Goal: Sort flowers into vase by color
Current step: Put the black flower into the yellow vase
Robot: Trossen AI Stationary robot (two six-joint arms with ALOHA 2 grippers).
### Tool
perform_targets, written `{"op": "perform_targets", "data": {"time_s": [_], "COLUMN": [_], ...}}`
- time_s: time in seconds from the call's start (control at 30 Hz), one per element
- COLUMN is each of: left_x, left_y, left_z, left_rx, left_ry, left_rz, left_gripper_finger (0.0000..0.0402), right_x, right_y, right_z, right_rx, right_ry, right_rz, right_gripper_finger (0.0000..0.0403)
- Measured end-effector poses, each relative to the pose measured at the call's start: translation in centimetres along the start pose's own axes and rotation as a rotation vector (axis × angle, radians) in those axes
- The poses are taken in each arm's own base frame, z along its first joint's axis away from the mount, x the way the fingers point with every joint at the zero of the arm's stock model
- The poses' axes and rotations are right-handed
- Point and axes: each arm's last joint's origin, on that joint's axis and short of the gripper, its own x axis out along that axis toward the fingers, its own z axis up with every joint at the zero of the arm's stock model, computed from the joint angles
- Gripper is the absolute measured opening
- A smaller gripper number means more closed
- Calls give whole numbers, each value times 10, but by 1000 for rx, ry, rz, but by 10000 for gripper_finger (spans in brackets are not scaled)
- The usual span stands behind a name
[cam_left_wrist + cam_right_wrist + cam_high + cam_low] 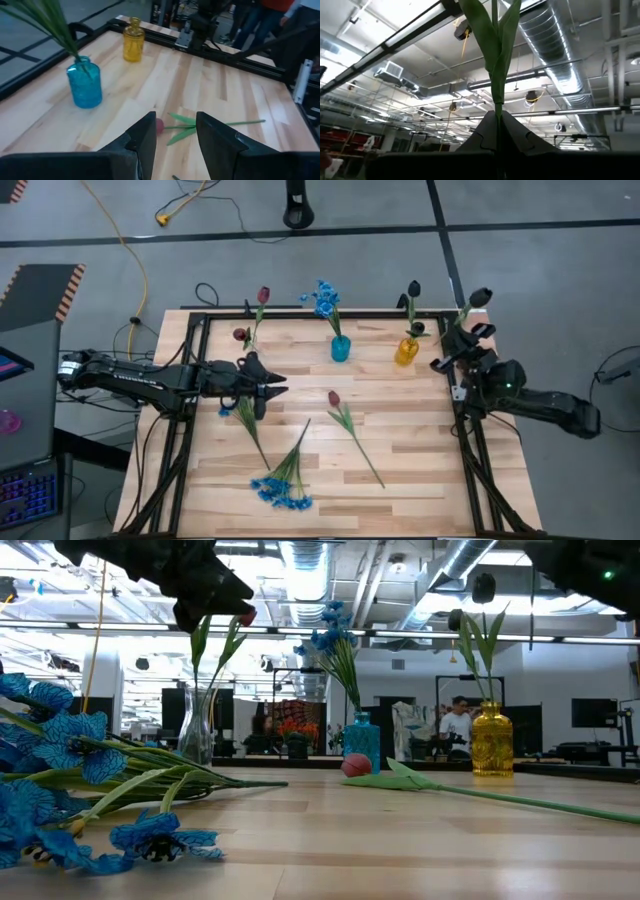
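- At the table's right edge, the right gripper (462,340) pinches a near-black tulip (480,297) by its green stem; a loose pinch could drop it before the amber glass vase (406,351).
- Left gripper (272,386) hovers empty, fingers parted.

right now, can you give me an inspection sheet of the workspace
surface: wooden table, bare in places
job's things: blue vase holds blue flowers; yellow vase holds dark tulips; clear vase holds red tulips; a red tulip and two blue bunches lie loose
clutter: nothing seen
grippers: left tool open above the table; right tool shut on a green stem
cables: yellow cable on the floor
surroundings: person behind the table
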Motion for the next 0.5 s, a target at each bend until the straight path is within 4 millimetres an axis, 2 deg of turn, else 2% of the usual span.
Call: {"op": "perform_targets", "data": {"time_s": [0.33, 0.5], "left_x": [0, 0], "left_y": [1, 1], "left_z": [0, 0], "left_rx": [-25, -30], "left_ry": [-11, -11], "left_rz": [33, 33], "left_gripper_finger": [126, 126], "right_x": [5, 8], "right_y": [-6, -12], "right_z": [-24, -30], "right_rx": [22, 35], "right_ry": [146, 150], "right_rz": [-44, -108], "right_gripper_finger": [30, 31]}}
